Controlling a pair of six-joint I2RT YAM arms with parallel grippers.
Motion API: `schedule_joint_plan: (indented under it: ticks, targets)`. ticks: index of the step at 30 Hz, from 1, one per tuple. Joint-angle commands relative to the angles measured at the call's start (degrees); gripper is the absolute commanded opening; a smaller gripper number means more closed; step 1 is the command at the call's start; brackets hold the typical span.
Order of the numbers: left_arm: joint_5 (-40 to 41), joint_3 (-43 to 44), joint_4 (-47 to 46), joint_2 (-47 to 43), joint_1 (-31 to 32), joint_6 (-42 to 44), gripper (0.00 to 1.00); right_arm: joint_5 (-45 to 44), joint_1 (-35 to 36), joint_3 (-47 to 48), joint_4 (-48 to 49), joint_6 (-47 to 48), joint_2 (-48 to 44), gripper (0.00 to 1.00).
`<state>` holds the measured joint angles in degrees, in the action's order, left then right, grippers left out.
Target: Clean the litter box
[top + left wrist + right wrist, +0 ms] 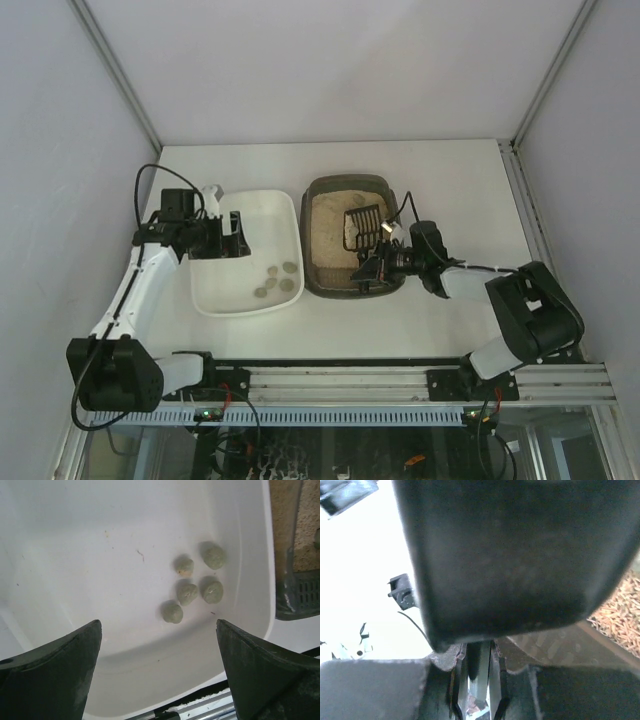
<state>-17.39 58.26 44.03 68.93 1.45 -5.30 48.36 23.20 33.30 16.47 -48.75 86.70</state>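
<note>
The dark brown-grey litter box [318, 262] with beige litter sits at the table's middle. Its rim also shows at the right edge of the left wrist view [287, 575]. A dark slotted scoop [363, 222] is held over the litter at the box's right side. My right gripper [370, 268] is over the box's near right corner and looks shut on the scoop's handle. In the right wrist view the scoop [510, 555] fills the top as a dark blur above the gripper [479, 680]. My left gripper [238, 237] is open and empty above the white tray.
The white tray [215, 300] lies left of the litter box and holds several grey-green clumps [275, 280], seen close in the left wrist view [192, 592] ahead of the open gripper [159, 630]. Litter pellets [620, 610] show at right. Walls close in the table.
</note>
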Motion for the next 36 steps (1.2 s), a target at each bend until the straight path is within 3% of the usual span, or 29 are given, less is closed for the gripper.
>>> schedule_joint_plan:
  ticks: [1,5,6,11,17,30,34,36]
  targets:
    - [2.81,-3.97,-0.75,-0.47,-0.73,2.23,1.0,4.61,-0.28,-5.3,41.16,-14.58,1.13,0.0]
    - [4.81,-5.8,-0.41,-3.7,-0.71,2.64,1.0,3.83,-0.5,-10.0,68.4,-28.05,9.05,0.0]
    - [7.16,-6.13,-0.29,-4.73,-0.69,2.46,1.0,3.86,-0.5,-10.05,69.73,-29.48,10.59,0.0]
    - [13.74,-7.63,-0.53,-9.32,-0.8,2.84,1.0,3.44,4.08,-10.83,69.71,-25.2,8.8,0.0]
    - [15.92,-10.29,-3.95,-13.63,-1.01,3.31,1.0,2.58,1.47,-10.02,69.7,-29.81,12.38,0.0]
    - [14.81,-10.12,-3.95,-12.88,-2.11,3.87,1.0,2.94,-4.34,-11.71,69.58,-34.17,14.26,0.0]
    - [14.42,-9.89,-3.71,-12.2,-2.13,4.07,1.0,4.12,1.28,-7.73,69.23,-36.37,17.59,0.0]
    - [13.74,-9.78,-3.42,-12.31,-2.09,4.2,1.0,4.77,0.52,-7.97,69.57,-37.6,18.04,0.0]
